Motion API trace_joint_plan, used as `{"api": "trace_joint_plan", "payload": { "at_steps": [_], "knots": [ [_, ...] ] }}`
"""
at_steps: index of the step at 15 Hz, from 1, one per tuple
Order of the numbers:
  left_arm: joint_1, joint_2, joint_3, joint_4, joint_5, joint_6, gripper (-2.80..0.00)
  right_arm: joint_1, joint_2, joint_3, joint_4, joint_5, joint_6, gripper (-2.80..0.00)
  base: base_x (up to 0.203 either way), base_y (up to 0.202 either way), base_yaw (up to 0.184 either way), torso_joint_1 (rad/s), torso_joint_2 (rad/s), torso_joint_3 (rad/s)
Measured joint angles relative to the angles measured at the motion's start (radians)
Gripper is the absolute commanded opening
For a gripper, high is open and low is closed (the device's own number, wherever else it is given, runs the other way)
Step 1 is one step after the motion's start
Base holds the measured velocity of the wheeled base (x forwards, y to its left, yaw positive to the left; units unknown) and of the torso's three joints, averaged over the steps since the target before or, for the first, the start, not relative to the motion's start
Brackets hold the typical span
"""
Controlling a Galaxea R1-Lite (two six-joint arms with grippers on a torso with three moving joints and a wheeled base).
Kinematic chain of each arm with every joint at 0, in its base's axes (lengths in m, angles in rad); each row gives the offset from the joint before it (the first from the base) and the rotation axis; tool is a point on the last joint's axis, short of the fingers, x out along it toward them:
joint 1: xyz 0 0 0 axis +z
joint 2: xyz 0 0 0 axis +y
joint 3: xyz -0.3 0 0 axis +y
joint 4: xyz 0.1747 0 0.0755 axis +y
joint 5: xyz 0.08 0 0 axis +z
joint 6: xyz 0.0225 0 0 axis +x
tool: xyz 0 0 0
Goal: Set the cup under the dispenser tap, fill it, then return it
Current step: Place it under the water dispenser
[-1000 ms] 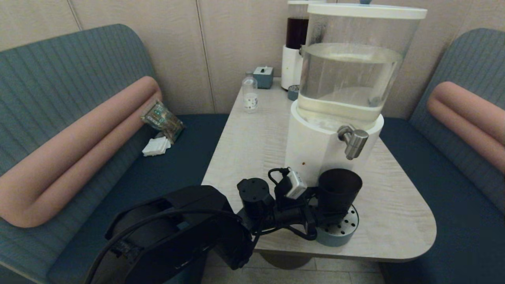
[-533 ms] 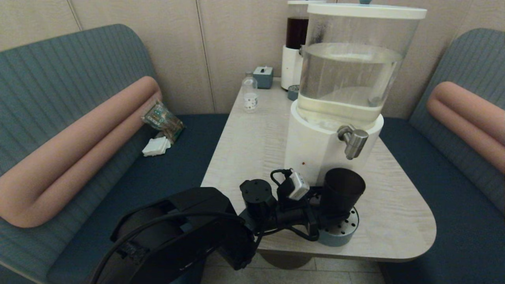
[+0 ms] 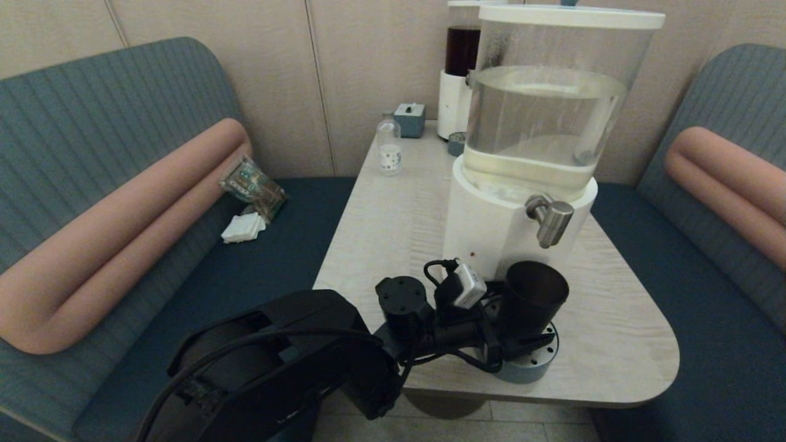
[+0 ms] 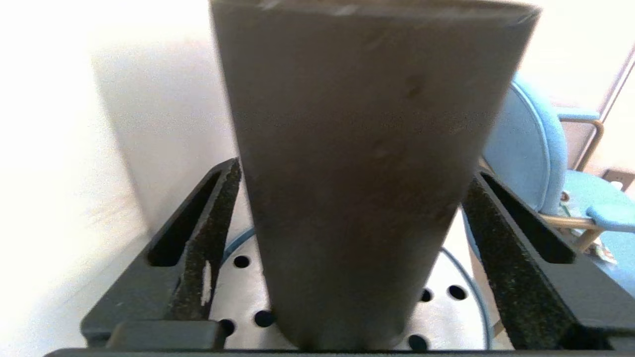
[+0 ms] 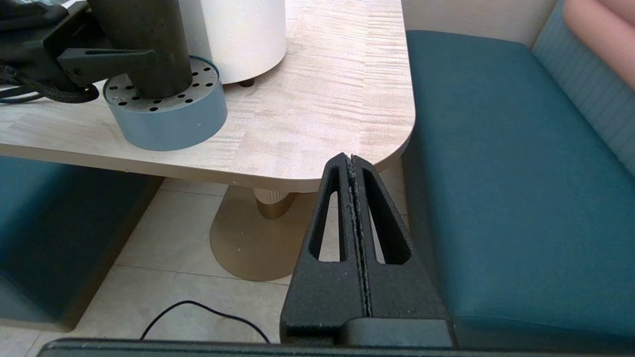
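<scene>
The dark cup (image 3: 531,294) stands upright on the round perforated drip tray (image 3: 522,369), just below and slightly left of the steel dispenser tap (image 3: 551,221) of the clear-tank dispenser (image 3: 552,110). My left gripper (image 3: 528,328) reaches in from the left and is shut on the cup. In the left wrist view the cup (image 4: 367,173) fills the gap of the left gripper (image 4: 354,168), both fingertips (image 4: 233,188) against its sides and its base on the tray (image 4: 466,322). My right gripper (image 5: 351,157) hangs shut and empty below the table's near right corner.
On the far part of the table (image 3: 393,215) stand a small clear bottle (image 3: 389,147), a blue-grey box (image 3: 410,120) and a smaller dispenser with dark red liquid (image 3: 462,61). Benches flank the table; a packet and napkins (image 3: 252,184) lie on the left one.
The left gripper carried the cup a little to the right across the drip tray, closer under the tap, then nearly stopped. Its wrist has risen slightly.
</scene>
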Motion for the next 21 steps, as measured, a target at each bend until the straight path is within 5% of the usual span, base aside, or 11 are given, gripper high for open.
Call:
{"api": "trace_joint_plan", "payload": {
  "at_steps": [14, 21],
  "knots": [
    [-0.003, -0.145, 0.280, -0.001, 0.010, 0.052, 0.00, 0.000, 0.000, 0.000, 0.000, 0.000, 0.000, -2.80, 0.000, 0.000, 0.000, 0.000, 0.00, 0.000],
    [0.009, -0.175, 0.309, -0.001, 0.058, 0.049, 0.00, 0.000, 0.000, 0.000, 0.000, 0.000, 0.000, -2.80, 0.000, 0.000, 0.000, 0.000, 0.00, 0.000]
  ]
}}
